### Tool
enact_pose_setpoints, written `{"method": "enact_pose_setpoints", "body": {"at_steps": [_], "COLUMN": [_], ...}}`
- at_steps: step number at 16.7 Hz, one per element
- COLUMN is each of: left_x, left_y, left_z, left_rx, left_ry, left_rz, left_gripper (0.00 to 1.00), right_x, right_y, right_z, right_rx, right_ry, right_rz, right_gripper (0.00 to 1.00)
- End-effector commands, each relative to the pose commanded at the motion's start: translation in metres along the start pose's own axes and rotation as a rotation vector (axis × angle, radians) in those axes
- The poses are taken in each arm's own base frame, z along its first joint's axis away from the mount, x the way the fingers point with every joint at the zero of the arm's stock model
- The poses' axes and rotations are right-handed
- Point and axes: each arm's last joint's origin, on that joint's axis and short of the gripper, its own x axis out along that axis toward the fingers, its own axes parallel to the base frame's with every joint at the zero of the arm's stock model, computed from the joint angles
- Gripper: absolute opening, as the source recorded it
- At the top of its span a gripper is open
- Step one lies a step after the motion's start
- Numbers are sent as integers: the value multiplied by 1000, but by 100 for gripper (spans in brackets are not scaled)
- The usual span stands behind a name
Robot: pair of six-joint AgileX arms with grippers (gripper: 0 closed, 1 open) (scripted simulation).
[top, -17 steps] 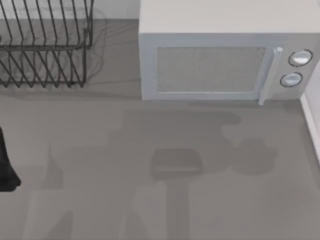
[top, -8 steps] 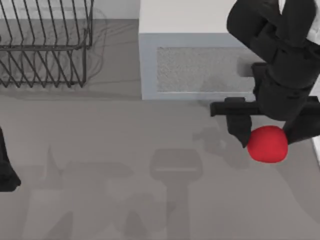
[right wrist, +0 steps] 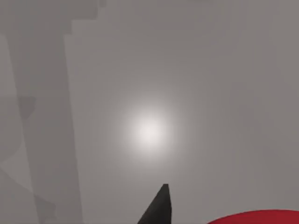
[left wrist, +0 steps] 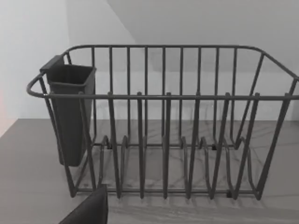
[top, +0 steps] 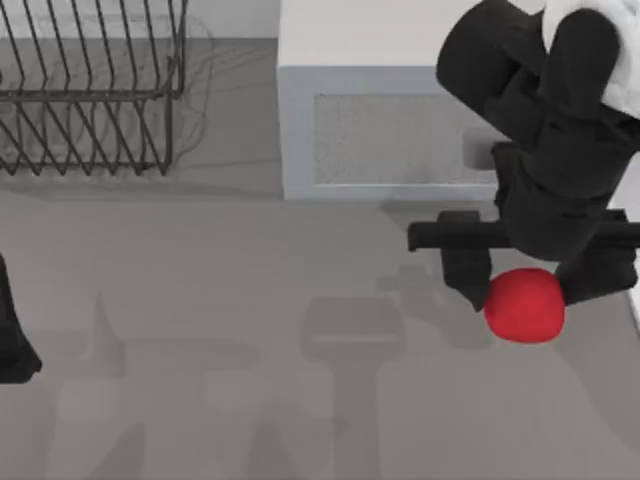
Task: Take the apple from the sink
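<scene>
Grey surface, left arm parked at its left edge, red apple at the right clasped between the right gripper fingers, microwave behind, wire dish rack far left

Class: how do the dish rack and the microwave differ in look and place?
The dish rack is dark open wire that you can see through; the microwave is a pale solid box. The dish rack sits at the table's far left, the microwave far right, partly behind the right arm. Both stand along the back edge.
</scene>
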Motion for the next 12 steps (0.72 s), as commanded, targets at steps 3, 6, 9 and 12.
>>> {"method": "enact_pose_setpoints", "body": {"at_steps": [3,6,9,12], "left_x": [0,0,0,0], "left_y": [0,0,0,0], "left_z": [0,0,0,0], "left_rx": [0,0,0,0], "left_ry": [0,0,0,0], "left_rz": [0,0,0,0], "left_gripper": [100,100,100,100], "right_x": [27,65,97,105], "right_y": [2,4,1,0], "right_z": [2,4,0,-1], "right_rx": [-1,-3,-4,-4], "right_ry": [2,-17,-10,-5], "right_rz": [-2,12,6,2], "right_gripper": [0,0,0,0]}}
